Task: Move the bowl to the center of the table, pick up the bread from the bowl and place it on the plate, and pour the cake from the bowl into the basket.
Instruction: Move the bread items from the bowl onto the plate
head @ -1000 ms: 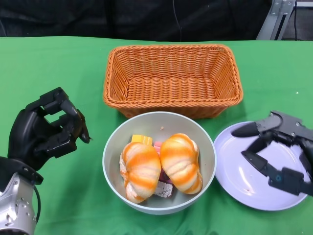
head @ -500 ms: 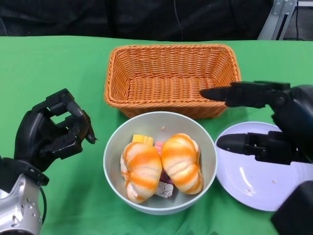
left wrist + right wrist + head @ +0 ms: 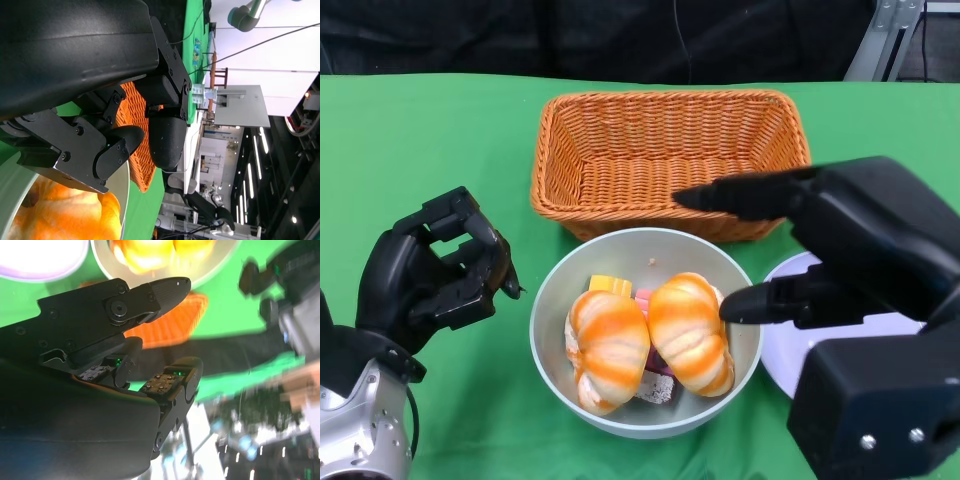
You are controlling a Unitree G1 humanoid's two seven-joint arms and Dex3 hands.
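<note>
The right hand is raised above the desk, fingers extended and spread apart, holding nothing. One finger reaches across the near rim of the basket; another reaches over the right edge of the bowl, its tip close beside the right-hand bread roll without clear contact. The hand's black shell fills the lower right of the head view and covers most of the plate.

The left hand is positioned left of the bowl, apart from it, fingers curled inward with nothing between them.

The bowl stands on the green desk directly in front of the basket, near the middle, with the plate just beside it on the right. It contains two orange-striped bread rolls side by side, the left one touching the right one. Small cake pieces, yellow and pink, lie behind and beneath the rolls.
</note>
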